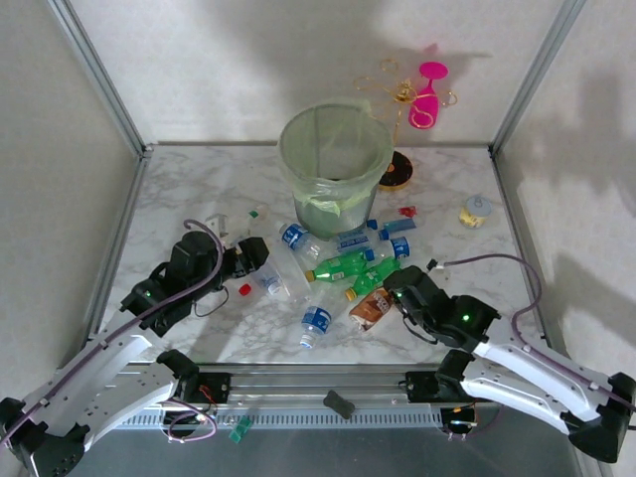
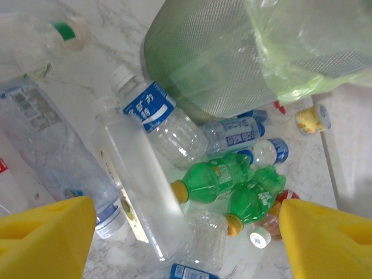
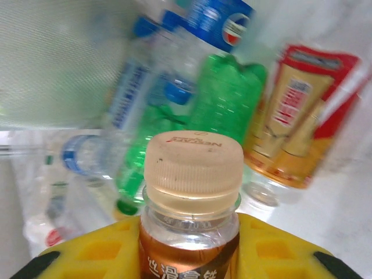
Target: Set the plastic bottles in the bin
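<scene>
Right claw (image 1: 397, 290) clamped on brown-labelled bottle (image 3: 190, 174), beige cap (image 3: 193, 163) projecting past yellow pads (image 3: 87, 256). Left claw (image 1: 250, 260) spread wide, gripping nothing, well above tabletop (image 1: 199, 189). Directly ahead of left claw: clear bottle (image 2: 136, 174) lying flat. Beyond it: blue-labelled bottle (image 2: 148, 107) and two green bottles (image 2: 218, 177) with yellow caps. Bin (image 1: 298, 164) upright past the pile, ahead of both claws.

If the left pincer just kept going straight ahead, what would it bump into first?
Probably the frosted clear bottle lying just ahead of the open left pincer. A small crumpled clear bottle sits beside it, and depth is unclear, so either might touch first.
</scene>
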### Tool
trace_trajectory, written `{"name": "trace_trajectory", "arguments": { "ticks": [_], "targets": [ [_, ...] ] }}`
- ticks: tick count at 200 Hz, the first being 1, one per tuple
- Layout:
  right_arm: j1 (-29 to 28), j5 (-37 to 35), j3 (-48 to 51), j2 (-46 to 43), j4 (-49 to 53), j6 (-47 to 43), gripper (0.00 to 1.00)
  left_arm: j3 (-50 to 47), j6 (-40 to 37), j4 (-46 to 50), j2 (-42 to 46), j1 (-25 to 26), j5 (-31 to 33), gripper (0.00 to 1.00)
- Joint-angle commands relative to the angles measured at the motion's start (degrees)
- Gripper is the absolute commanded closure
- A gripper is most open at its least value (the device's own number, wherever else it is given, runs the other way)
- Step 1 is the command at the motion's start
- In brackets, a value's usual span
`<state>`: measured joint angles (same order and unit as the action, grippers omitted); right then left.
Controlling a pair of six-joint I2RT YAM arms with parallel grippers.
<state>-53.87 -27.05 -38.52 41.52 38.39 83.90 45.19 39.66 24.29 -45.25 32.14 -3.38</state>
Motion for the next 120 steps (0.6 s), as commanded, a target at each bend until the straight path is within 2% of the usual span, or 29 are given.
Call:
{"name": "trace_trajectory", "arguments": {
  "ticks": [1, 41, 94, 120],
  "targets": [
    [0.3, -5.1, -4.4, -2.6, -3.9, -13.6, 0.83, 4.3, -2.9, 1.7, 0.3, 0.2, 2.8, 0.18],
    [0.3, -8.8, -13.6, -1.2, -8.8, -29.1, 0.83, 8.0, -5.5, 2.7, -0.3, 0.3, 4.3, 0.19],
    [0.5, -13.0, -29.0, 9.9, -15.0, -49.1, 0.87, 10.1, -8.3, 1.6, 0.7, 0.3, 2.6, 0.19],
    [4.2, -11.1, -36.2, 16.4, -19.5, -57.4, 0.87, 10.4, -9.1, 0.8, 1.2, 0.3, 1.1, 0.19]
  ]
}}
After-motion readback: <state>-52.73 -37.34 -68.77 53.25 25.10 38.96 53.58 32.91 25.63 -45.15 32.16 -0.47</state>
